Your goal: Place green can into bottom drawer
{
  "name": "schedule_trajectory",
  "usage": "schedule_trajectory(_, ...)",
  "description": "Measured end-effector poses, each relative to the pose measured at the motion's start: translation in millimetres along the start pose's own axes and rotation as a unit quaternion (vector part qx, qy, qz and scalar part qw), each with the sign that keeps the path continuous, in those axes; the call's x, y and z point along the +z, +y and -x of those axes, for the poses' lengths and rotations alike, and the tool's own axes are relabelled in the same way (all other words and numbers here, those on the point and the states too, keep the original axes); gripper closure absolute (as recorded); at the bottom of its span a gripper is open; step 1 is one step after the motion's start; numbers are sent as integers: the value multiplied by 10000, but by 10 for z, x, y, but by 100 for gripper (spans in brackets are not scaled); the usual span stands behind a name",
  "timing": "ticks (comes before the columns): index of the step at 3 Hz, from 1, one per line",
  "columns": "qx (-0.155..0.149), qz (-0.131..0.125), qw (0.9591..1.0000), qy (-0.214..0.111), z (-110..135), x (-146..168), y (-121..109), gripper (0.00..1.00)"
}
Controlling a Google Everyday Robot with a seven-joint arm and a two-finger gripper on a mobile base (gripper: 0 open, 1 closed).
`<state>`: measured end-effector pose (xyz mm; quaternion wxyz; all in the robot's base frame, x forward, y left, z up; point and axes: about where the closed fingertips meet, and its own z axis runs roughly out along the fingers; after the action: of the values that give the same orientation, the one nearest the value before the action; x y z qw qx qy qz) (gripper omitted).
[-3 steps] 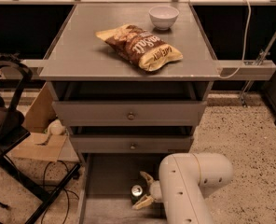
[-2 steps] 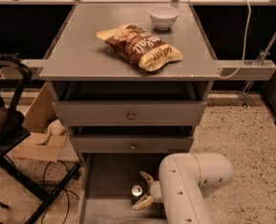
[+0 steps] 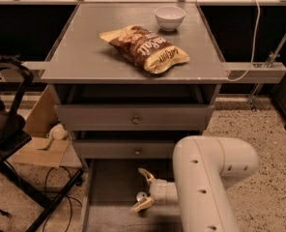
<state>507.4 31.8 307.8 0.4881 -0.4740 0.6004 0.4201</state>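
Right now your gripper is rising out of the bottom drawer, which is standing pulled out beneath the two upper drawers. Its pale fingers are spreading apart, released and gripping nothing. The green can is standing upright below them on the drawer floor, its silver top facing up. The finger nearer the camera is passing over the can, while the one nearer the cabinet is keeping clearly apart from it.

Above the gripper, the front edge of the middle drawer is overhanging close to the far finger, so you are getting little headroom on that side. To the left of the can, bare grey floor is running out to the drawer's left rail, giving you the widest open stretch. On the right, the white arm is filling that half of the drawer and hiding the right rail.

Up on the table top, a chip bag is lying across the middle and a white bowl is sitting near the back edge, both well apart from your gripper. Beside the cabinet's left side, a cardboard box and a black stand are crowding the floor
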Motion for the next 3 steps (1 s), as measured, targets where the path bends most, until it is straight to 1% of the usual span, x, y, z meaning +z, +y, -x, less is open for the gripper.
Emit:
schedule_trajectory(1, -306, 29, 9995, -19, 670, 20, 217, 0)
schedule_trajectory(2, -407, -11, 9991, -119, 1335, -145, 513, 0)
schedule_trajectory(3, -537, 11, 9982, -275, 1975, -610, 907, 0)
